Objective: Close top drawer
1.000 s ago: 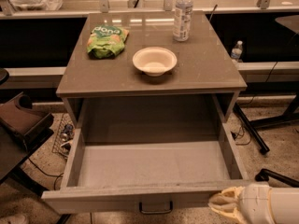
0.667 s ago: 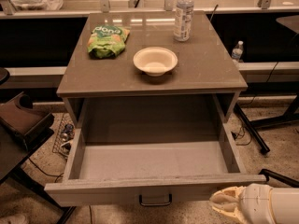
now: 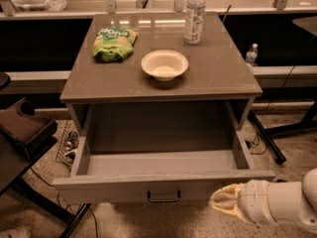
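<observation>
Further in than a second ago: top drawer (image 3: 114,190), front panel higher in view, with less of the grey box floor showing. Moved forward with it: gripper (image 3: 221,205), nearer the panel than before.

Still partly open, well out from the cabinet (image 3: 218,71), with a deep grey interior holding nothing visible. Plain flat front, with a small dark loop handle (image 3: 163,197) at its centre along the lower edge.

Right of the handle and low against the front panel's right part: the cream tip of the gripper, pointing left and overlapping the panel's bottom edge. Touching or just short of it, cannot tell. Jaws together. Behind it, running off the lower right corner of view, the pale arm (image 3: 285,208).

Above the drawer, on the cabinet's brown top:
- a cream bowl (image 3: 164,64) near the middle, upright
- a green snack bag (image 3: 115,43) to the left and a little behind the bowl, lying flat
- a clear water bottle (image 3: 194,15) standing at the back right, well apart from both

Beyond the cabinet's right edge, a small bottle (image 3: 251,53) upright on a pale ledge. At the far left, a dark seat (image 3: 25,128) beside the drawer, with speckled floor (image 3: 292,155) underneath it all.
</observation>
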### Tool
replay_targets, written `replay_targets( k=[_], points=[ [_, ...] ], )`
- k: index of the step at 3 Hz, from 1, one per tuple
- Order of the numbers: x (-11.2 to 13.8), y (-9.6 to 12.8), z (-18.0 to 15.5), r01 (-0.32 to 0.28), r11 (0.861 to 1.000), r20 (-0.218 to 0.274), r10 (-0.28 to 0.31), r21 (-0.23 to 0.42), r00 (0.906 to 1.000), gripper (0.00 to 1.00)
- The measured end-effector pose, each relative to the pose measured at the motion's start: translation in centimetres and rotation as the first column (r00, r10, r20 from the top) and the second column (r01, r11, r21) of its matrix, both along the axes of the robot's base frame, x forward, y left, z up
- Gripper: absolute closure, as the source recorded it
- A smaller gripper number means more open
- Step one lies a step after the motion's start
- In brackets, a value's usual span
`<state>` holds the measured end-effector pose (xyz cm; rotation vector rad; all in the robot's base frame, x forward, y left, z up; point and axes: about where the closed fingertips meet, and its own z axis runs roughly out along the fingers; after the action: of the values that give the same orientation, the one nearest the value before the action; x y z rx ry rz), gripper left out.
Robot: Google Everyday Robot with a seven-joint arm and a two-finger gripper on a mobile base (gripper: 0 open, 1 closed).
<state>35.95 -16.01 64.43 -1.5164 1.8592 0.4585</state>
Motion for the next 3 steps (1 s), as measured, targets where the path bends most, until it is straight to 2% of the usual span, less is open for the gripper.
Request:
replay_targets(
  k=[1,2,3],
  points=[
    [3.6,2.6,0.1,-0.046,0.999,0.037,0.047,-0.020,0.9982,1.00],
    [5.0,3.8,0.1,-0.066,0.997,0.053,0.068,-0.030,0.9963,1.00],
    [9.4,6.9,-0.3,-0.108,0.992,0.087,0.112,-0.058,0.9898,1.00]
  ],
)
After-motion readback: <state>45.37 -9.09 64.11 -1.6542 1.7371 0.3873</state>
